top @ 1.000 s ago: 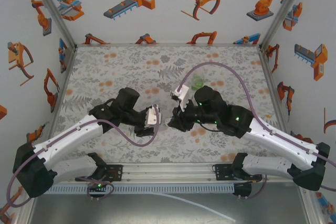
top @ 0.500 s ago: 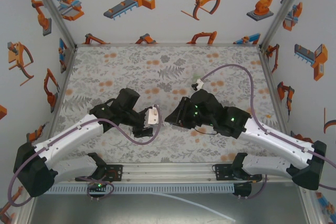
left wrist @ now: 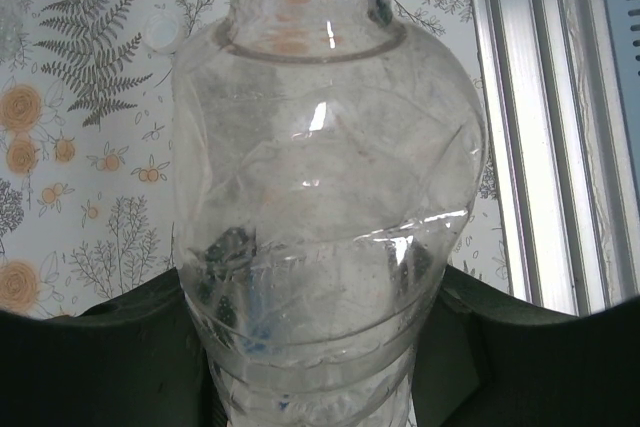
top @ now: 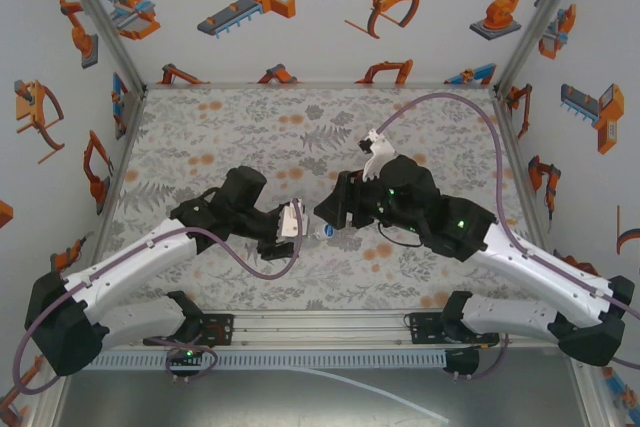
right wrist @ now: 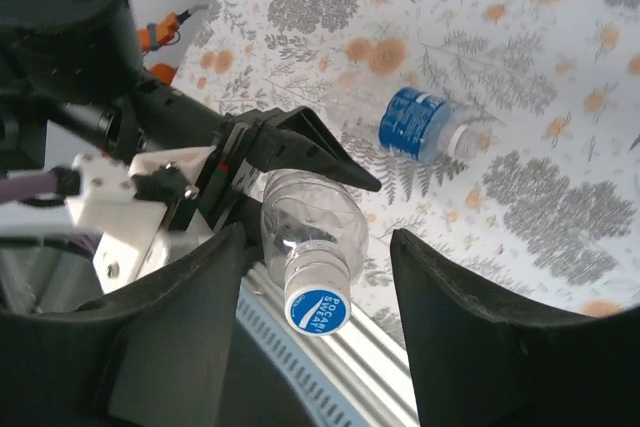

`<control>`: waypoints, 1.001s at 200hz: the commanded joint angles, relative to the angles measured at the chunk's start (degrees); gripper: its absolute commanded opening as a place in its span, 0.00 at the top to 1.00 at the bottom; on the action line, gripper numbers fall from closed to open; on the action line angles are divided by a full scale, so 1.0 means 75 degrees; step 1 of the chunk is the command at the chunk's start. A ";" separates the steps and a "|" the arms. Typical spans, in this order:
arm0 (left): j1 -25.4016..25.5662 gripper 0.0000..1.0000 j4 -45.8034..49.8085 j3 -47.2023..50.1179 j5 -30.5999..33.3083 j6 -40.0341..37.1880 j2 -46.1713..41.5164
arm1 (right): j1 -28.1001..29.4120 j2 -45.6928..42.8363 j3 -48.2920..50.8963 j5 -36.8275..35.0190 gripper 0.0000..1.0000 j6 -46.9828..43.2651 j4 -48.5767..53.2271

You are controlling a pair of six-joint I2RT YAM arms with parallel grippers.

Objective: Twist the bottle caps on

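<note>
Two bottles matter here, and they are treated very differently. The clear bottle [right wrist: 305, 212] is off the table [right wrist: 560, 57], clamped around its body by the left gripper [top: 302, 229]. That gripper is closed tight on it and tips it over so the neck points toward the other arm. This looks deliberate to me: one arm acts as a vice so the bottle cannot spin while its top is turned. On the neck sits the cap [right wrist: 318, 307], white-rimmed with a blue printed face. It looks square on the mouth, though I can't tell how far down it is threaded. The right gripper [right wrist: 318, 239] faces the cap end-on, its jaws standing apart on either side with a gap between each finger and the plastic, so it holds nothing. I'd judge this a gap in a twisting cycle: from here the jaws can close on the cap and turn it, or back away if it is already tight. The blue-labelled bottle [right wrist: 420, 125] lies on its side on the table beyond, well apart from both arms, presumably waiting its turn. Whether it wears a cap is unclear.
</note>
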State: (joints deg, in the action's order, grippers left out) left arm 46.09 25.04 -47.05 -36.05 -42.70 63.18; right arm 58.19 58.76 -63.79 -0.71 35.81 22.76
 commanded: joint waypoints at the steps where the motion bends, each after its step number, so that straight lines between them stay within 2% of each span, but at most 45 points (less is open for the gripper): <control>1: 0.0020 1.00 -0.0101 -0.0172 -0.0311 -0.0015 -0.0142 | -0.0015 -0.0344 0.0102 0.0982 0.46 -0.3007 -0.0600; 27: 0.0025 1.00 -0.0104 -0.0172 -0.0312 -0.0025 -0.0151 | -0.0013 -0.0602 0.0151 0.2662 0.45 -0.5785 -0.0176; 44: 0.0022 1.00 -0.0096 -0.0160 -0.0339 -0.0048 -0.0150 | -0.0008 -0.0830 0.0490 0.3355 0.45 -0.7291 -0.0054; 52: 0.0021 1.00 -0.0101 -0.0150 -0.0381 -0.0071 -0.0167 | -0.0002 -0.0869 0.0585 0.3410 0.46 -0.7635 -0.0007; 87: 0.0020 1.00 -0.0098 -0.0117 -0.0419 -0.0106 -0.0214 | 0.0010 -0.0642 0.0724 0.3692 0.46 -0.7810 -0.0113; 143: 0.0022 1.00 -0.0098 -0.0102 -0.0472 -0.0113 -0.0225 | 0.0078 -0.0505 0.0958 0.3314 0.57 -0.7705 -0.0349; 179: 0.0020 1.00 -0.0104 -0.0101 -0.0461 -0.0118 -0.0236 | 0.0075 -0.0473 0.1040 0.3195 0.68 -0.7497 -0.0473; 200: 0.0023 1.00 -0.0104 -0.0091 -0.0443 -0.0108 -0.0244 | 0.0081 -0.0414 0.1075 0.2767 0.80 -0.6440 -0.0702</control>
State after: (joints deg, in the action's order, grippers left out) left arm 46.15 25.21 -47.05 -37.50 -42.98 62.52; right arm 58.30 55.07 -56.77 22.17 -19.81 20.60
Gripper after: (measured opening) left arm 0.540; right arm 0.282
